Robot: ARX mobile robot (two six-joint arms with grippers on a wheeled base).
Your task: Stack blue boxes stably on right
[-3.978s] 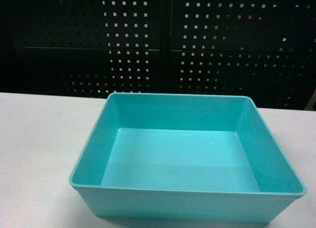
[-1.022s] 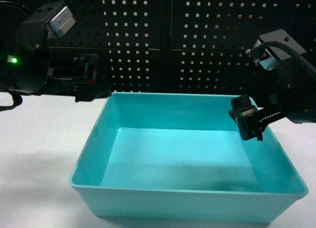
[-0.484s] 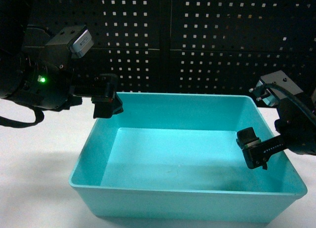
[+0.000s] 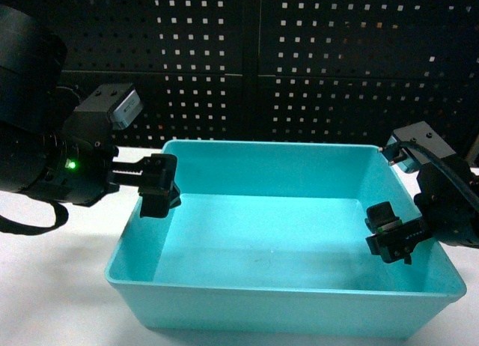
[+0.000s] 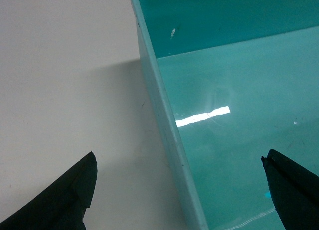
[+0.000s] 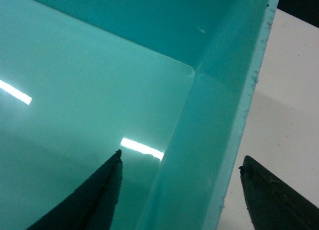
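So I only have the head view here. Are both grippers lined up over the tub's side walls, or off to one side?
Observer: The left wrist view shows the left gripper open, straddling the turquoise tub's left wall, one fingertip over the table, one over the tub floor.
Operator: And the right one?
Observer: The right gripper is open too, astride the right wall near the far corner.
Operator: Touching the plastic?
Observer: In both wrist views, the fingertips stand clear of the wall.
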